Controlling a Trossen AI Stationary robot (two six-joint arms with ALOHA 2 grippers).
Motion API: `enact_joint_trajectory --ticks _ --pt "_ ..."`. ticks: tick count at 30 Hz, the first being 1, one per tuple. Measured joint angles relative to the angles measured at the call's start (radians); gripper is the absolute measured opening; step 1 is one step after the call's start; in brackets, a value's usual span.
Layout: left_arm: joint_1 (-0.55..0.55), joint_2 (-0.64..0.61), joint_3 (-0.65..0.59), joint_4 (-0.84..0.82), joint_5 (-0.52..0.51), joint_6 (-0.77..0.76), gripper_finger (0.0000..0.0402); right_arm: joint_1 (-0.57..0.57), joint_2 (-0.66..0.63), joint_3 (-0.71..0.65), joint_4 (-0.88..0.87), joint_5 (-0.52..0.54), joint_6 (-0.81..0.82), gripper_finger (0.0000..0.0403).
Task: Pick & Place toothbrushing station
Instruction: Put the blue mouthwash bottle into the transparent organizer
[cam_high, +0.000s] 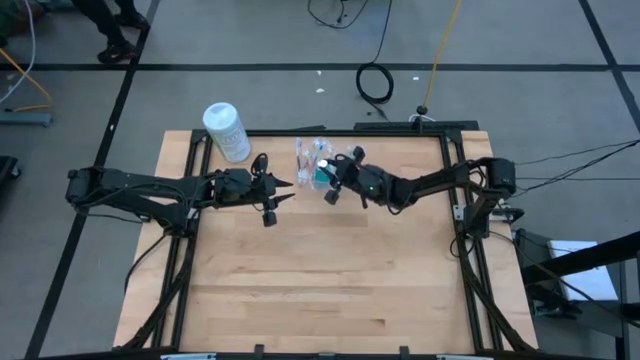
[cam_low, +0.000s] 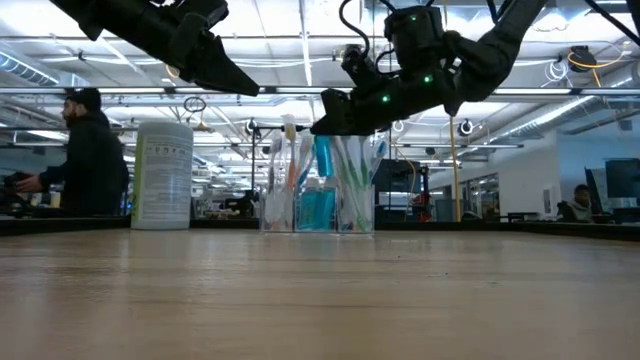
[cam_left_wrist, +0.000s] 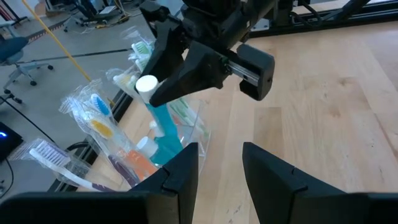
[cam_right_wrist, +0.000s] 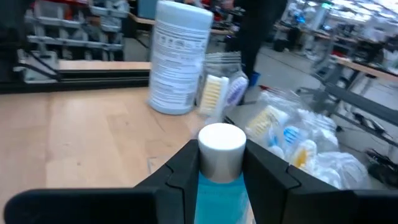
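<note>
One toothbrushing station (cam_high: 312, 160) under right gripper (cam_high: 325, 178).

The near and middle counter (cam_high: 320, 290) lies bare wood, so a gripper can pass freely there from either side. The obstacles crowd the far edge. The white canister (cam_high: 227, 131) stands at the far left corner. Right of it, the toothbrushing station (cam_high: 312, 162) bristles with wrapped toothbrushes (cam_left_wrist: 93, 115) leaning outward above its rim, blocking a straight drop from above. The right gripper (cam_high: 331, 176) occupies the station's right side, its fingers (cam_right_wrist: 180, 168) part open around the white-capped blue tube (cam_right_wrist: 221, 162). The left gripper (cam_high: 280, 190) hovers just left of the station, filling the gap toward the canister.
</note>
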Motion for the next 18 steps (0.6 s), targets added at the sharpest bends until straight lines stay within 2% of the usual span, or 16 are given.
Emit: enact_joint_trajectory --ticks 7,11,16,18 --pt "0.000 0.000 0.000 0.000 0.000 0.000 0.0131 0.016 0.000 -0.001 -0.037 0.010 0.033 0.0095" --pt "0.000 0.000 0.000 0.000 0.000 -0.001 0.0131 0.016 0.002 -0.001 -0.056 0.061 0.038 0.0095" --pt "0.000 0.000 0.000 0.000 0.000 -0.001 0.0131 0.007 0.002 -0.001 -0.056 0.045 0.109 0.0096" --pt "0.000 0.000 0.000 0.000 0.000 -0.003 0.0131 -0.002 0.002 -0.001 -0.053 -0.012 0.137 0.0096"
